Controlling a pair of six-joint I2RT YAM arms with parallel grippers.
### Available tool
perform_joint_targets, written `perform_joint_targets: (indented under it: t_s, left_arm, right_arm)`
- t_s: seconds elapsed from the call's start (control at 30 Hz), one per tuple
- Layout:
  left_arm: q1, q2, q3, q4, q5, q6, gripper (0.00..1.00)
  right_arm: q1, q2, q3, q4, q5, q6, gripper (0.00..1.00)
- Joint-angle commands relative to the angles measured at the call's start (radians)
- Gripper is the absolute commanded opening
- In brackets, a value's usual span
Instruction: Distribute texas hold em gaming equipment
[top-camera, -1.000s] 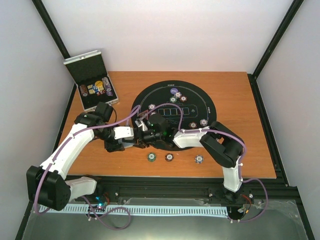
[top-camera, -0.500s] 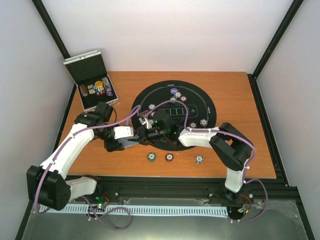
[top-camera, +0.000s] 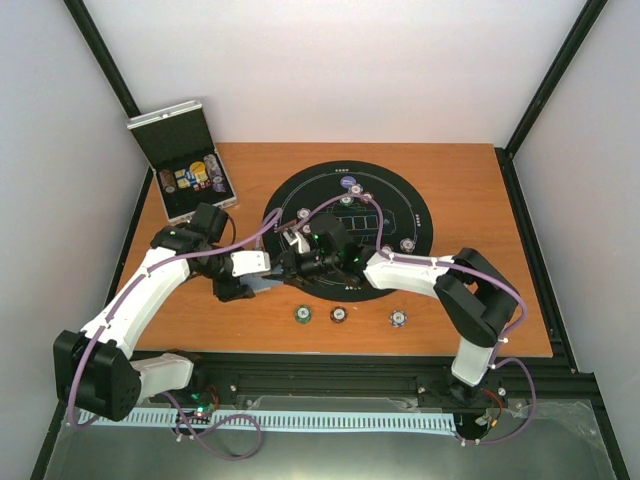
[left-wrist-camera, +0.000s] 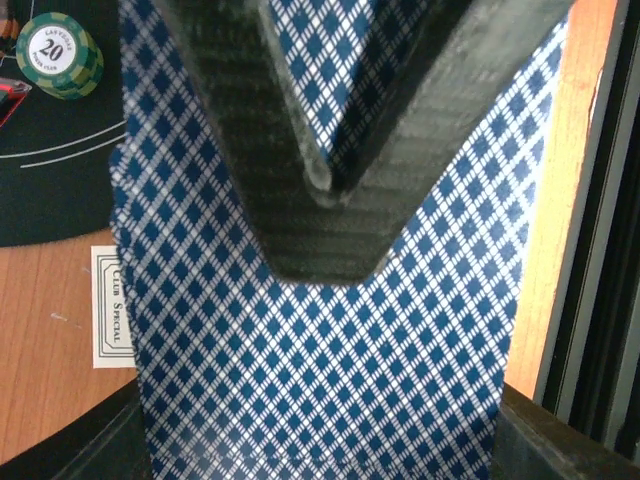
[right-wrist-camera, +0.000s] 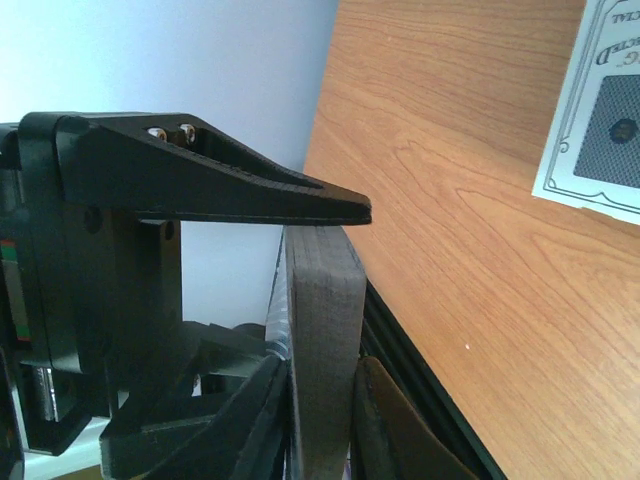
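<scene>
Clamped across its width by the left gripper (top-camera: 266, 272) at the near-left rim of the round black playing mat (top-camera: 405, 205), the blue-diamond-backed paper card deck (left-wrist-camera: 330, 380) looks light, slick and bendy, best pinched at a free edge; whether the right gripper (top-camera: 288, 262) beside it is closed I cannot tell.

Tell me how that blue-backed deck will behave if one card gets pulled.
The deck shows smooth printed backs, so one card probably slides off easily. Thin cards likely bend. The left gripper holds only its side edges, so the rest might fan.
</scene>
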Motion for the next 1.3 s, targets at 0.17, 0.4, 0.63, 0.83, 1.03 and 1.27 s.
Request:
perform_joint_targets:
  t_s: [0.17,0.4,0.63,0.83,1.03,1.27]
  left_arm:
    - [0.003,-0.009,0.004,-0.015,-0.044,0.012,0.01]
    - [0.003,-0.010,0.000,-0.016,-0.054,0.012,0.01]
    - [0.004,-0.008,-0.008,-0.010,-0.071,0.016,0.01]
    - [0.004,-0.003,-0.017,-0.004,-0.092,0.015,0.01]
    - [0.004,-0.003,-0.022,-0.016,-0.118,0.012,0.01]
    - [0.004,-0.012,-0.019,-0.043,-0.127,0.008,0.01]
  right_arm:
    - [-0.028,-0.036,0.017,-0.075,-0.023,-0.038,0.29]
    - [-0.028,-0.041,0.020,-0.088,-0.012,-0.036,0.11]
    - [-0.042,-0.067,0.030,-0.151,-0.010,-0.070,0.03]
    - [-0.078,-0.091,0.042,-0.194,-0.022,-0.100,0.03]
    - [-0.173,-0.086,0.064,-0.239,-0.058,-0.152,0.03]
    - [-0.292,0.107,0.268,-0.331,-0.107,-0.250,0.03]
